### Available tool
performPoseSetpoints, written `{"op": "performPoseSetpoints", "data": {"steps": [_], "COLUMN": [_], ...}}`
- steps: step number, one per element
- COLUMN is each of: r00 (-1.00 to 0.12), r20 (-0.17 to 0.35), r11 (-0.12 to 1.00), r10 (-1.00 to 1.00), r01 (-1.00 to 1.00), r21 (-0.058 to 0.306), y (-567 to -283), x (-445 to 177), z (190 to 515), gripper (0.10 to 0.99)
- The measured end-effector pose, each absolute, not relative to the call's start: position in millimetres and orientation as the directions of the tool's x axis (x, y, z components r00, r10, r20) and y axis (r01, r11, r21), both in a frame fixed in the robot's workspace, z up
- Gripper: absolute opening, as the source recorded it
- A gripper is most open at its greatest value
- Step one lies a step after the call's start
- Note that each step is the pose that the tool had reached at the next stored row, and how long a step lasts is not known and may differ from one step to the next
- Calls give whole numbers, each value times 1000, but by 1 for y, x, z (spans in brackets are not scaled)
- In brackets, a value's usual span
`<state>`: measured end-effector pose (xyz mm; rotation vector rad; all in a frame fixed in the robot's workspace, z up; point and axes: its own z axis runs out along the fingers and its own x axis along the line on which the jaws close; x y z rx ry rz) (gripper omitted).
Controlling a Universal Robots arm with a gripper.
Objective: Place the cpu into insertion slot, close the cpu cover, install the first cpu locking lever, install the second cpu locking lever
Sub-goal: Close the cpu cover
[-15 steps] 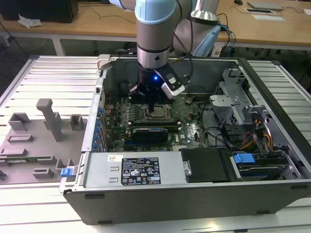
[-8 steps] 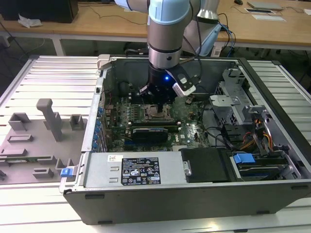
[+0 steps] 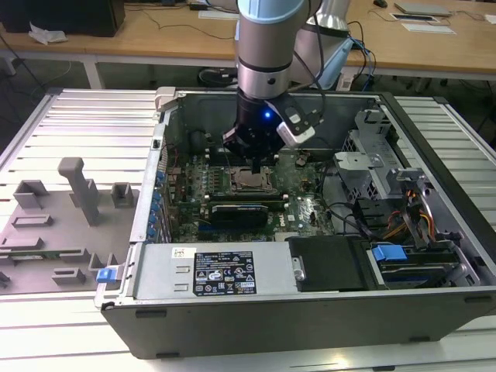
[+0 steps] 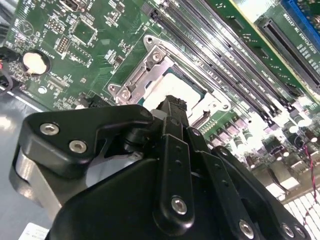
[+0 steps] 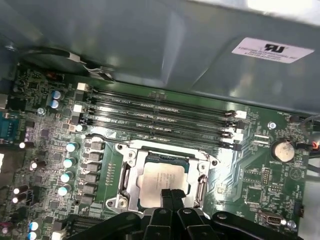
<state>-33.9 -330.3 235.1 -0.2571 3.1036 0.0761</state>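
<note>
Claw: the claw (image 5: 169, 194), built of matte black links with bright screw heads, is clenched. Its two narrow fingers (image 5: 164, 199) are pressed side by side with nothing between them. The tips stand over the cpu's nearest edge; contact cannot be told.
Cpu: the cpu (image 5: 161, 175), a flat square with a smooth, pale silver-grey metal top, lies level in its socket directly under the claw.
Cpu cover: the cpu cover (image 5: 126, 176), a thin silvery stamped-metal frame with an open middle, lies flat around the cpu.
Motherboard: the green, finely printed motherboard (image 5: 250, 175) spreads around the cpu, with small cylindrical capacitors (image 5: 67, 162) along one side.
Memory slots: four long dark memory slots (image 5: 160, 117) run parallel just beyond the cpu.
Coin cell: a round shiny coin cell (image 5: 283, 149) sits on the board, well apart from the cpu.
Arm: the cylindrical silver-grey arm (image 3: 263, 46) comes down from straight above the cpu.
Case: the grey sheet-metal computer case (image 3: 310, 329) lies open around the cpu; coloured cables (image 3: 395, 221) bunch to the exterior view's right of the cpu.
Tray: a grey moulded tray (image 3: 54, 225) with blocky uprights lies outside the case, well to the exterior view's left of the cpu.
Table: the ribbed white metal table (image 3: 77, 116) carries the case and the tray.
Far table: a smooth wooden-topped far table (image 3: 155, 35) stands behind the case, farthest from the cpu.
</note>
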Motion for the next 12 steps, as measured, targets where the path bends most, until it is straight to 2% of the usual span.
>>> {"op": "performPoseSetpoints", "data": {"steps": [12], "r00": [-986], "r20": [-30], "r11": [985], "r10": [-164], "r01": [-165], "r21": [46], "y": [-330], "x": [-34], "z": [238], "gripper": [106]}}
